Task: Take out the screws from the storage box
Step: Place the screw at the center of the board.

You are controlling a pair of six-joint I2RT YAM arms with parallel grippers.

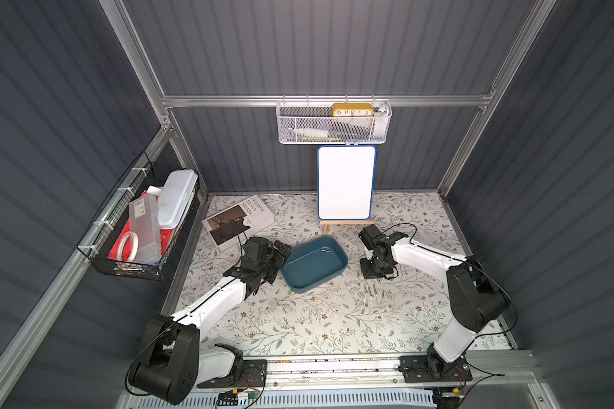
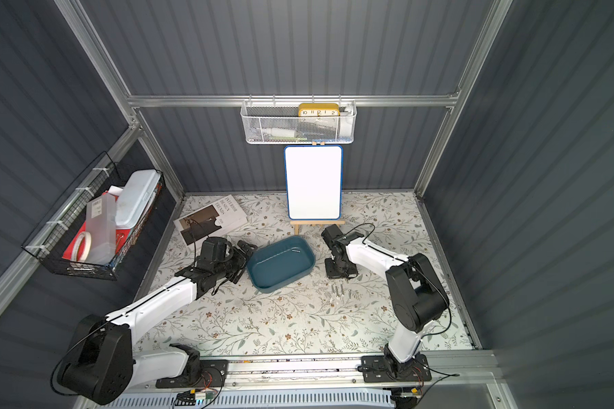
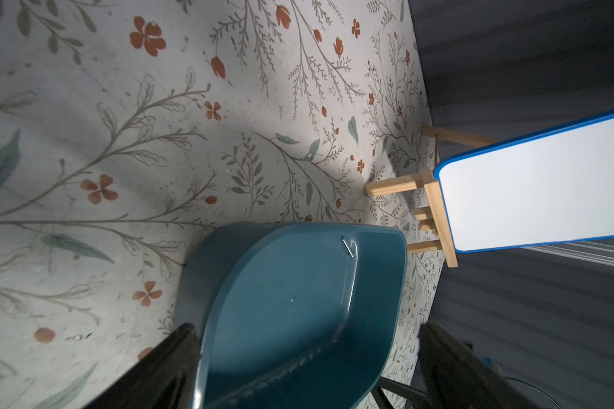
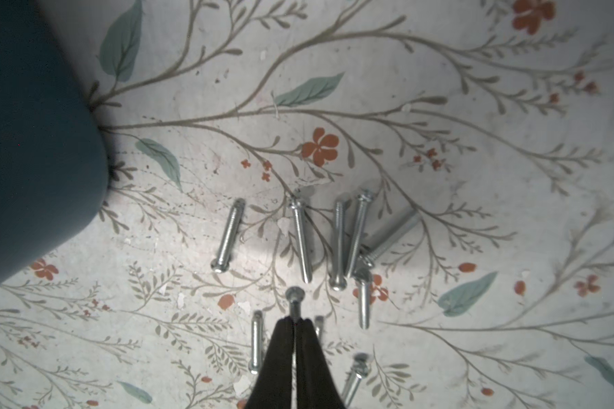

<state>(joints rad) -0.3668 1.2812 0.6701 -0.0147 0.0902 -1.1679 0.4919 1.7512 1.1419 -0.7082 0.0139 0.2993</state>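
The right hand (image 4: 294,320) is clenched on a screw (image 4: 293,301). Its head pokes out past the black fingertips, which point down at the floral counter (image 4: 458,148). Around the tips lie the other screws (image 4: 337,244), loose on the counter. Several lie in a rough row, some of them touching, and a few more lie right beside the fingers. The storage box (image 4: 32,159) sits near this pile but apart from it. In both top views the pile lies just off the box's side toward the right arm.

At the opposite end of the box the left hand (image 3: 307,325) is released, its jaws spread wide. One finger is just beside the box's outer wall and the other stands well clear. Inside the box a lone screw (image 3: 348,246) lies close to the far wall. Beyond the box a whiteboard (image 1: 346,182) stands on a small wooden easel (image 1: 346,223).
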